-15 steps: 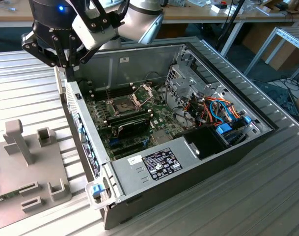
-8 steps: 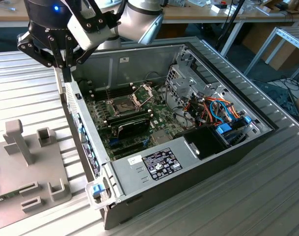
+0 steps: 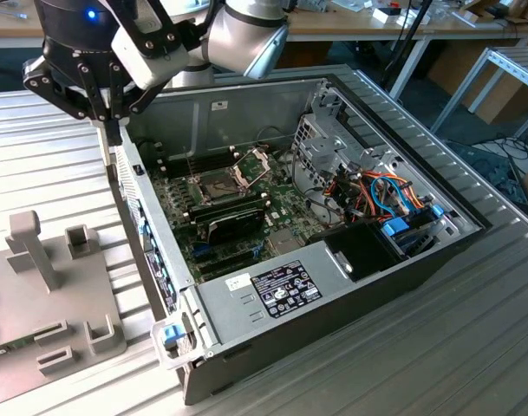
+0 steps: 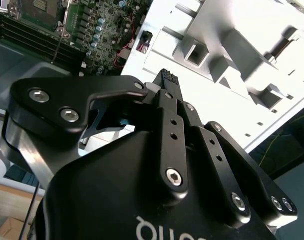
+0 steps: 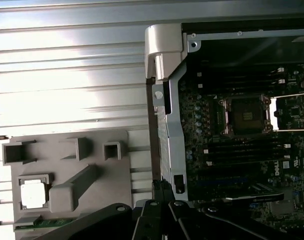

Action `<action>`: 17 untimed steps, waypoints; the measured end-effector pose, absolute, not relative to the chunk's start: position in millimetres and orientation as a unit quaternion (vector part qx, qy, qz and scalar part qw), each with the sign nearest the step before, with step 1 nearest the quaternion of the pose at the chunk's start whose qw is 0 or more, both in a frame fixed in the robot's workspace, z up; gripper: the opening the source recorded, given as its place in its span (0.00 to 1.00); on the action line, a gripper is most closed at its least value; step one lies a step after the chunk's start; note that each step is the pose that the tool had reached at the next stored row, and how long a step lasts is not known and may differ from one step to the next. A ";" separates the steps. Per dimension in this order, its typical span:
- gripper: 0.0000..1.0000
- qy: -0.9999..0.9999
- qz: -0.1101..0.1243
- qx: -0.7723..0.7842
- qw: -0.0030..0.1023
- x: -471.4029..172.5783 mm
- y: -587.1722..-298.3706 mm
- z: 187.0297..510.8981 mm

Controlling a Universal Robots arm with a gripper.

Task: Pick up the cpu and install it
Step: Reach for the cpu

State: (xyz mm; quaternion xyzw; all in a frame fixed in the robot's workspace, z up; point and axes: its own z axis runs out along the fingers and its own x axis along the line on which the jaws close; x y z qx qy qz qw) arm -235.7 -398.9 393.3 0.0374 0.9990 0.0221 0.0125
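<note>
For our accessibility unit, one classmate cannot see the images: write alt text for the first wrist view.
A small silver cpu sits in a grey holder tray beside an open computer case, whose motherboard socket stands empty. The black gripper hangs over the case's side wall.

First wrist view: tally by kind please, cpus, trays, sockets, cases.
cpu: 1
grey tray: 1
open socket: 1
computer case: 1
Total: 4
</note>
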 end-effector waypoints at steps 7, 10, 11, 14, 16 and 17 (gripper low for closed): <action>0.11 0.999 0.022 0.037 0.012 -240.4 -398.9 393.3; 0.11 0.999 0.022 0.037 0.012 -242.4 -398.8 393.3; 0.11 0.999 0.022 0.037 0.013 -243.0 -398.9 393.3; 0.11 0.999 0.022 0.037 0.012 -244.9 -398.9 393.3; 0.11 0.999 0.022 0.037 0.012 -246.8 -398.8 393.3; 0.11 0.999 0.022 0.037 0.012 -247.5 -398.9 393.3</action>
